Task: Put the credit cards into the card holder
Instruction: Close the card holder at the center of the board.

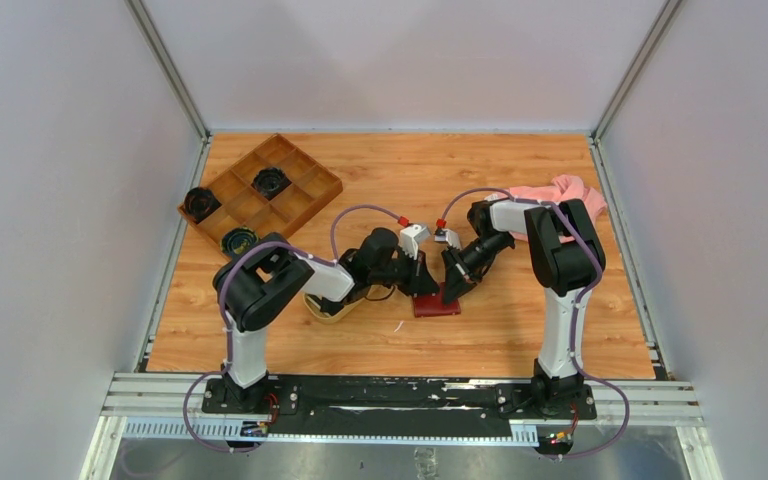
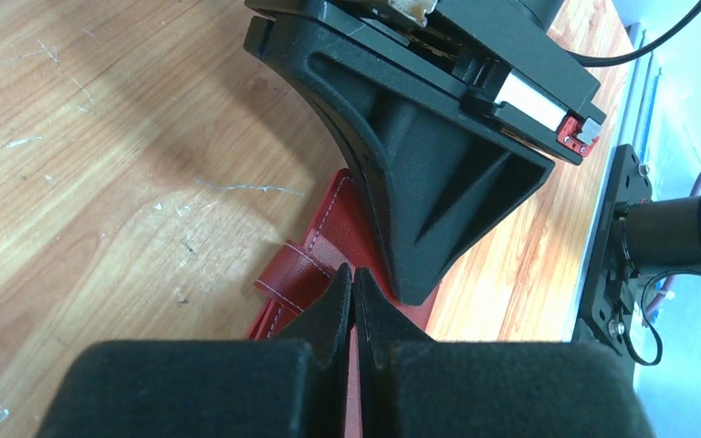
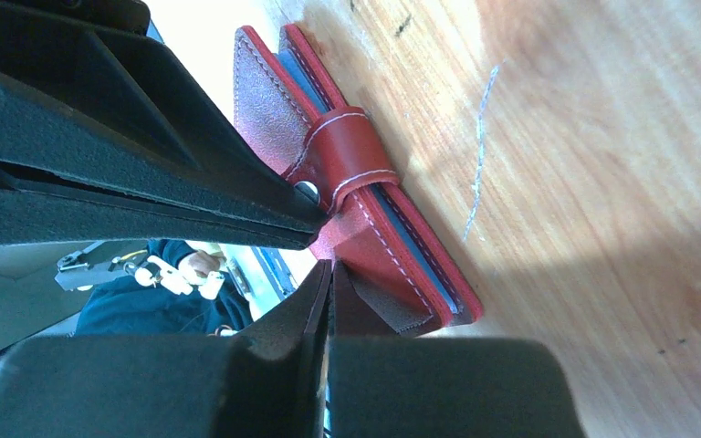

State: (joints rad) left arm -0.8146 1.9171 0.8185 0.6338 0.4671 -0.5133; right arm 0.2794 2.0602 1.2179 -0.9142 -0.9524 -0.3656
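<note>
Both arms were down at the holder (image 1: pixel 438 304), which lay folded on the desk (image 1: pixel 520 330), front and centre, strap across its red cover. The left tool (image 2: pixel 353 281) had its jaws pressed together, and so did the right tool (image 3: pixel 329 272), tips against the leather. Neither plainly gripped anything, though a pinched edge could have been hidden. No cards showed anywhere, neither in a tool nor poking from the holder. They may have been inside it, or in the tray (image 1: pixel 328 311) under the left arm, but the view couldn't settle it. Loading stayed unconfirmed.
</note>
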